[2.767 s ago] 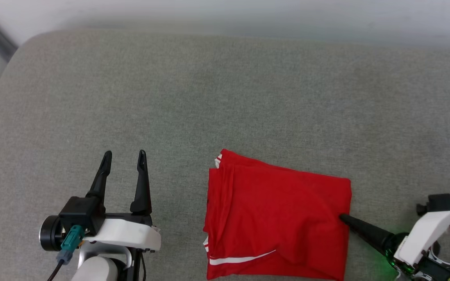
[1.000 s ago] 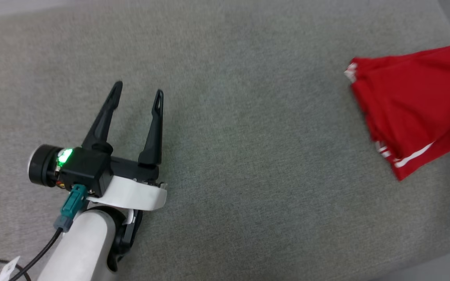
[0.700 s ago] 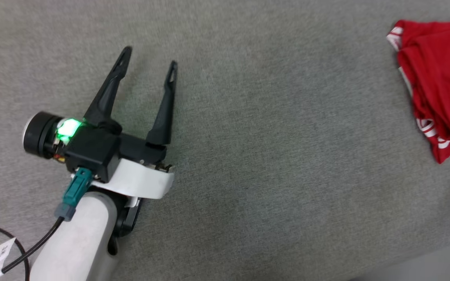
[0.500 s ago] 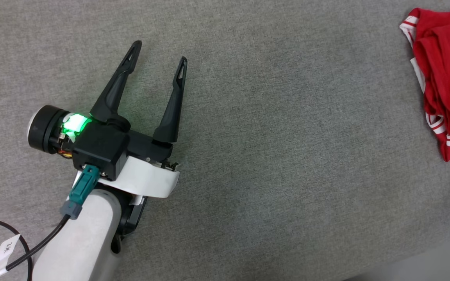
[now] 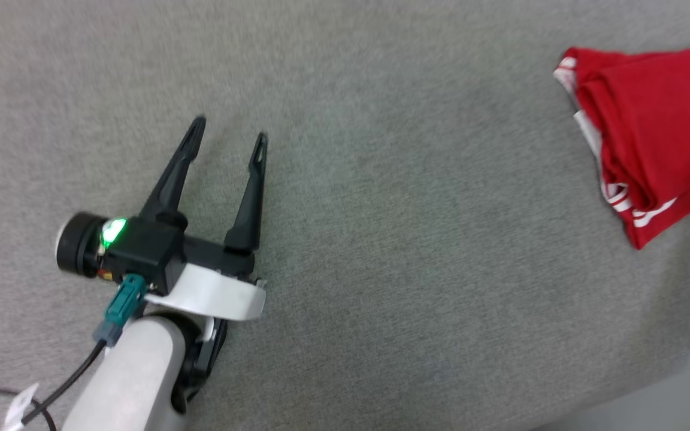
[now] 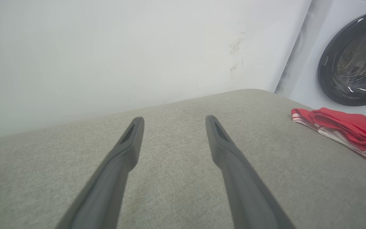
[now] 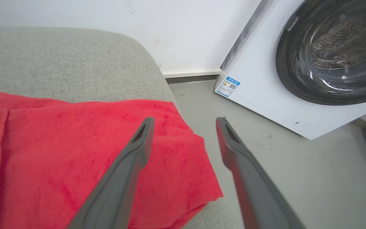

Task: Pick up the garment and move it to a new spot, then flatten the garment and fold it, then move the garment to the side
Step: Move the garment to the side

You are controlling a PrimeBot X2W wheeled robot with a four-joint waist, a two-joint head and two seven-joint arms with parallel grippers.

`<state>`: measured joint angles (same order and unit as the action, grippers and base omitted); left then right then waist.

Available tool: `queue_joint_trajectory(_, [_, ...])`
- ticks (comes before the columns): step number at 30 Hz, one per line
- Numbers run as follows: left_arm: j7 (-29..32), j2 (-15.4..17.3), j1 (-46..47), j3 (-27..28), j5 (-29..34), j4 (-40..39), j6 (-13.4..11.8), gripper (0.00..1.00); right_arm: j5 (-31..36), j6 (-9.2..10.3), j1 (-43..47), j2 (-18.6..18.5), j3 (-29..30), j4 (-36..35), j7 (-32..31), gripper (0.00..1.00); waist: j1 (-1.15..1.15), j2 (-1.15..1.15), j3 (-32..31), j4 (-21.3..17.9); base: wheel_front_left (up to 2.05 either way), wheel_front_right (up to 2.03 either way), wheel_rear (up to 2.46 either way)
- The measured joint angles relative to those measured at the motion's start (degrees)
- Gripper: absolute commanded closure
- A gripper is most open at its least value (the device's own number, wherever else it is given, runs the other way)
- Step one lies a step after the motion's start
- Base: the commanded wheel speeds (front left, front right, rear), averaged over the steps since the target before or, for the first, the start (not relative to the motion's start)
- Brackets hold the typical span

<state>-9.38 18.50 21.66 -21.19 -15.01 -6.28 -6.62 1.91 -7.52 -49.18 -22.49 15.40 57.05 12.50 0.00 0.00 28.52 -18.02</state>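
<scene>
Garment (image 5: 650, 131), red soft-knit T-shirt w/ white striped trim, lies folded at right-hand corner of grey fabric-covered surface (image 5: 381, 269). Prob light, limp, non-slip; layers likely slide apart, so pinch thru whole stack at a folded edge. Right end effector (image 7: 185, 122) spread wide, empty, over garment's outer corner. Left end effector (image 5: 230, 129) also spread, empty, well apart to garment's left.

No words or numbers could be read. A small blue and white sticker (image 7: 227, 86) sat low on the front of the white washing machine (image 7: 265, 95), near its corner. It had a tiny square code, but the print was too small to read. A white tag (image 5: 18, 410) hung on a black cable (image 5: 68, 380); its marks were blurred.
</scene>
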Motion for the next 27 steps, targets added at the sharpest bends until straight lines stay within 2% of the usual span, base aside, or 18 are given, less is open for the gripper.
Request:
queue_joint_trajectory(2, [-0.97,-0.65,-1.81,0.48,-1.19,1.04,-0.44,0.00,0.05,-0.01,2.06,1.41,-1.15,-1.07,0.53,0.00,0.00,0.00,-2.16,-0.08,0.00,0.00,0.00])
queue_joint_trajectory(3, [-1.92,-1.19,-4.31,0.92,-2.37,2.58,-1.00,0.00,-0.71,-0.01,5.39,3.27,-3.13,-3.16,0.66,0.00,0.00,0.00,-5.55,0.04,0.00,0.00,0.00])
queue_joint_trajectory(11, [-3.98,-2.78,-10.36,3.09,-5.70,5.41,-2.60,0.00,-6.36,0.00,16.24,7.89,-9.04,-13.22,-0.34,0.00,-0.01,0.00,-13.58,2.08,0.00,0.00,0.00])
queue_joint_trajectory(20, [-5.02,-2.26,-14.00,6.90,-6.94,7.10,-4.16,0.00,-13.73,0.00,27.19,10.12,-15.79,-30.31,-3.58,0.00,-0.01,0.00,-17.42,8.23,0.00,0.00,0.00])
queue_joint_trajectory(27, [-5.43,-0.69,-17.55,9.11,-7.44,8.90,-4.46,0.00,-14.46,0.00,34.35,12.39,-17.49,-43.28,-6.73,0.00,-0.01,0.00,-21.00,11.94,0.00,0.00,0.00])
